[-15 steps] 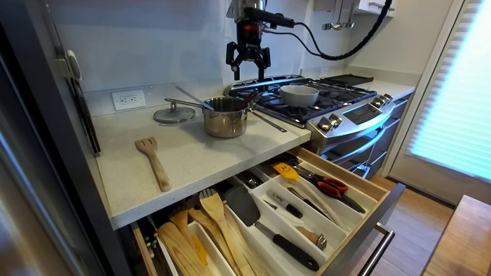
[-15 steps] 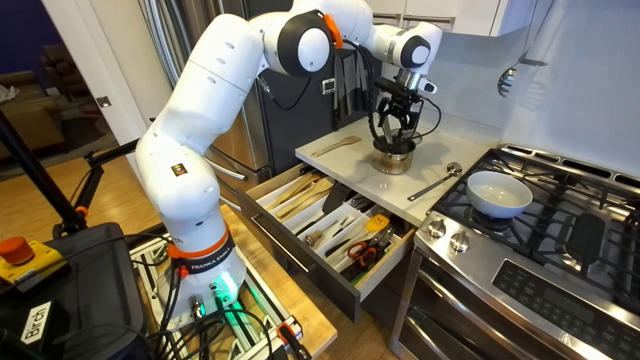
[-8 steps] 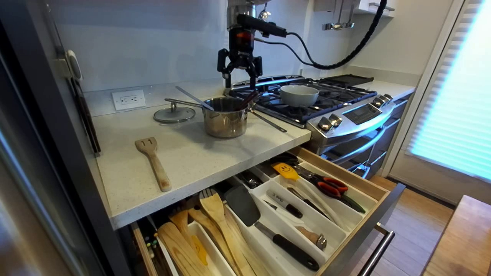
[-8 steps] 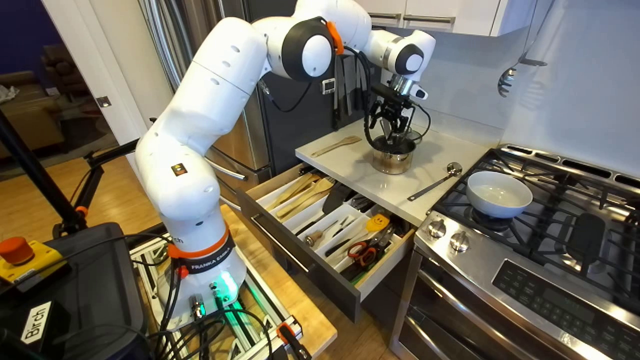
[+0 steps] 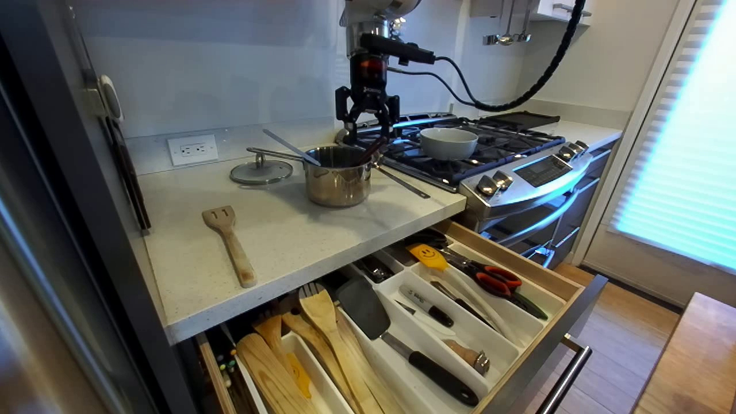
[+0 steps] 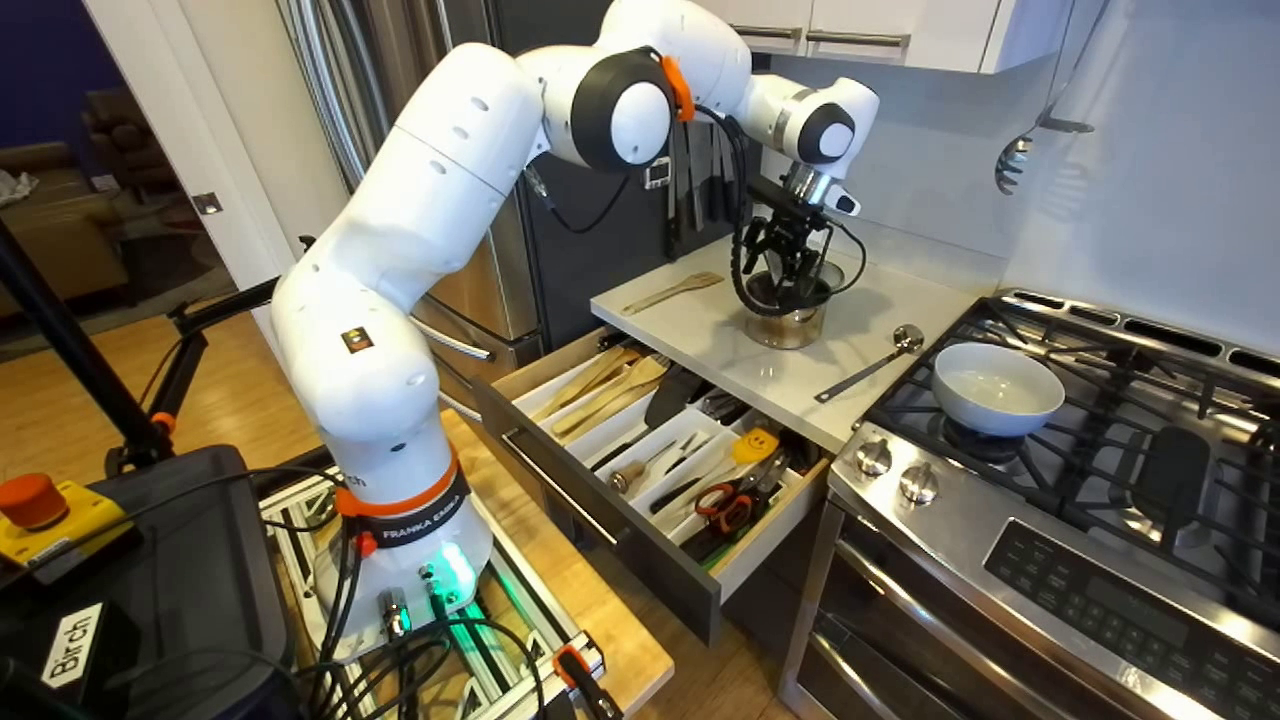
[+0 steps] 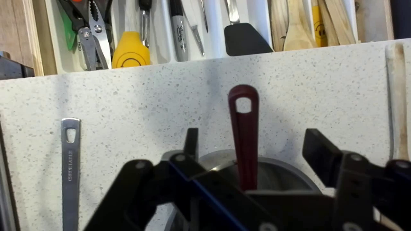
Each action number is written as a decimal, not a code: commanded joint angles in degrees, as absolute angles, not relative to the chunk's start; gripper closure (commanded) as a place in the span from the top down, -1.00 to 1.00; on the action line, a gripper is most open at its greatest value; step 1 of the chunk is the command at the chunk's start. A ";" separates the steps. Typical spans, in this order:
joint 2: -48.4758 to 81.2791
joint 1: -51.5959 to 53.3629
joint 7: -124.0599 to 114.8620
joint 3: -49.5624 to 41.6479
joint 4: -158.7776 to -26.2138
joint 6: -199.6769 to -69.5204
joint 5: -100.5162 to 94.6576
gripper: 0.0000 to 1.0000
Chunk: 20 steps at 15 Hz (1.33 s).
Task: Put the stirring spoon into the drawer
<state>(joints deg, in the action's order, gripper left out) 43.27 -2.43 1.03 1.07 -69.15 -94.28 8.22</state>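
Note:
The stirring spoon seems to be the long dark red handle (image 7: 246,141) leaning out of the steel pot (image 5: 338,187). Its head is hidden in the pot, so I cannot be sure. It also shows in an exterior view (image 5: 368,153). My gripper (image 7: 254,143) is open, with the handle between its fingers and apart from both. In both exterior views the gripper (image 5: 367,135) hangs just above the pot (image 6: 785,328). The drawer (image 5: 546,352) is pulled open below the counter, its white organiser tray (image 7: 213,41) holding several utensils.
A grey flat utensil (image 5: 290,146) also leans in the pot. A long metal spoon or ladle (image 6: 862,369) lies beside it. A wooden slotted spatula (image 5: 232,247) and a glass lid (image 5: 261,172) lie on the counter. A white bowl (image 6: 998,390) stands on the stove.
My gripper has come down towards the pot, shifting first left and then slightly right in an exterior view. Its fingers stay open. The pot, utensils and drawer have not moved.

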 commanded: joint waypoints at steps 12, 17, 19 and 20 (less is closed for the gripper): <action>43.59 -4.10 -4.97 0.42 -70.20 -93.79 11.58 0.22; 44.02 -4.42 -6.04 0.44 -70.15 -93.84 12.03 -0.20; 44.23 -4.49 -6.69 0.45 -70.07 -93.80 12.48 -0.53; 44.31 -4.50 -6.91 0.47 -70.04 -93.75 12.69 -0.68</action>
